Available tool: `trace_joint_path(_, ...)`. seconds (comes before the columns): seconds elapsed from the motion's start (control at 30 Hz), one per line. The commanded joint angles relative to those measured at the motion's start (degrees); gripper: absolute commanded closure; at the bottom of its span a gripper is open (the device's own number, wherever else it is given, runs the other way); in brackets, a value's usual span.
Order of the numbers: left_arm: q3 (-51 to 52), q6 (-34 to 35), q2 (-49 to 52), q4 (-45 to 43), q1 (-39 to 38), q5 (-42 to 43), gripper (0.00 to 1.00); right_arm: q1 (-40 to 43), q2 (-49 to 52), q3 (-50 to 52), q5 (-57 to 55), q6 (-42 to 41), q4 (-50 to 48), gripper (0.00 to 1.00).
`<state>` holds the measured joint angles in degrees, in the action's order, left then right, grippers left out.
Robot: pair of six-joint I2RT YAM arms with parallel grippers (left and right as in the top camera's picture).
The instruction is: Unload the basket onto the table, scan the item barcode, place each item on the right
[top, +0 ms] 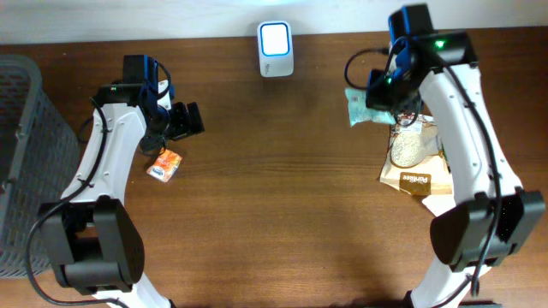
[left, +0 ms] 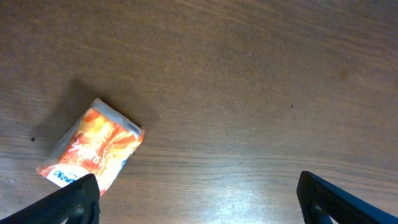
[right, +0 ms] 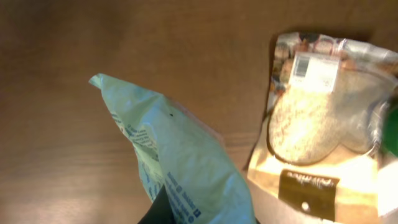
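Note:
A pale green packet (top: 360, 107) with blue print hangs above the table at the right, and my right gripper (top: 383, 92) is shut on its end. In the right wrist view the green packet (right: 180, 162) fills the lower middle and hides most of the right gripper (right: 199, 214); only one dark finger (right: 163, 211) shows. A white scanner (top: 276, 38) with a lit window stands at the table's far edge. My left gripper (top: 188, 120) hangs open over the wood, its fingers (left: 71, 199) wide apart. A small orange packet (left: 93, 149) lies beside the left finger, also seen from above as the orange packet (top: 165, 164).
A brown pouch of pale grains (top: 411, 147) with a clear window lies under the right arm; the grain bag (right: 317, 118) has a white label. A grey mesh basket (top: 21, 128) stands at the table's left edge.

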<state>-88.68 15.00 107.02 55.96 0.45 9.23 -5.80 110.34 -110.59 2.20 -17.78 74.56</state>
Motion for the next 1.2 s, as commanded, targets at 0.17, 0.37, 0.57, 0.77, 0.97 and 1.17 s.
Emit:
trace_joint_path(0.17, -0.61, -0.28, -0.92, -0.11, 0.11, 0.37, 0.01, 9.11, 1.07, 22.84, -1.79, -1.38, -14.38, 0.89)
trace_joint_path(0.37, -0.61, -0.28, -0.92, -0.11, 0.11, 0.37, 0.01, 12.74, 0.81, 23.26, -2.89, -1.14, -13.18, 0.61)
trace_joint_path(0.57, -0.61, -0.28, -0.92, -0.11, 0.11, 0.37, 0.01, 13.66, 0.37, 14.29, 0.42, -0.39, -3.08, 0.41)
trace_joint_path(0.77, -0.61, -0.26, -0.92, -0.11, 0.11, 1.16, 0.01, 3.26, 0.31, 12.17, 21.62, 7.23, -3.28, 0.41)
trace_joint_path(0.97, -0.61, -4.39, -0.92, 3.48, 0.11, -7.37, 0.28, -8.07, 2.36, 15.21, 21.16, 0.68, -16.15, 0.42)
trace_joint_path(1.17, 2.97, -4.15, -0.85, 0.07, 0.11, -28.02, 0.52, -11.17, 6.16, 17.70, 17.70, 0.74, -22.12, 0.42)
